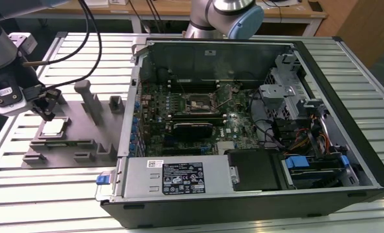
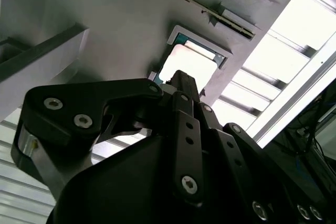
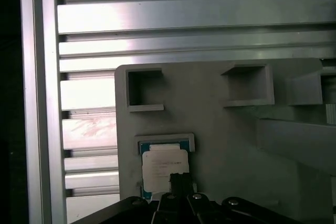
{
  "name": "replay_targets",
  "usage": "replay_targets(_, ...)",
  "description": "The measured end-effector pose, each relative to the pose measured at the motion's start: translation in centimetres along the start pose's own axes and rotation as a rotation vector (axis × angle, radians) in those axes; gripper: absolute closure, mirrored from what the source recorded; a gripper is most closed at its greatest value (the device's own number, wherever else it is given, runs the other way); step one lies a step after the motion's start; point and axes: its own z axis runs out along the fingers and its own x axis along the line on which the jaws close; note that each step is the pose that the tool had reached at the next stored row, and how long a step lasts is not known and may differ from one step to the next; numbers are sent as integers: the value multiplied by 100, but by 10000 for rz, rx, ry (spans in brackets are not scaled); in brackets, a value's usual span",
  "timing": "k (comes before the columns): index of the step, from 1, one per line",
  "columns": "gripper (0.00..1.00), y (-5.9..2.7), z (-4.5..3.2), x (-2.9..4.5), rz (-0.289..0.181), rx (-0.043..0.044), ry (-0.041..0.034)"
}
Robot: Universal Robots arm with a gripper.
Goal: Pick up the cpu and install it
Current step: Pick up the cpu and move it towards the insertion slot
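Exterior view: the end effector [image 1: 48, 115] hangs at the exterior view's left, at middle height of the frame, carried by the grey arm [image 1: 1, 53] that comes down from the upper left corner. It is clenched, its two fingertips are together and there is nothing between them. The cpu [image 1: 54, 127] lies flat directly under it and a little toward the lower right in the frame, with its silver plate facing up. It sits in a shallow square recess of the grey fixture [image 1: 81, 128], which rests on the slatted metal worktop [image 1: 49, 189].

In the first wrist view the dark tip of the end effector [image 3: 178, 181] covers one edge of the cpu [image 3: 163, 167]. The pale plate and its blue-green border are seen in the frame of the fixture [image 3: 226, 145]. In the second wrist view the tip [image 2: 181, 80] also stands over the near edge of the cpu [image 2: 189, 61]. I cannot tell if the tip touches the plate or is only just above it.

The open computer case [image 1: 366, 160] fills the centre and right of the exterior view, well apart from the cpu. The black socket [image 1: 200, 103] on its green board is near the middle of the frame.
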Motion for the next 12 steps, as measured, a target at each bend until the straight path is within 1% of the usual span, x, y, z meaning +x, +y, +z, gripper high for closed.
replay_targets(9,89,-35,104,47,-2,-5,-1)
replay_targets(12,89,-39,139,59,-1,-10,-15)
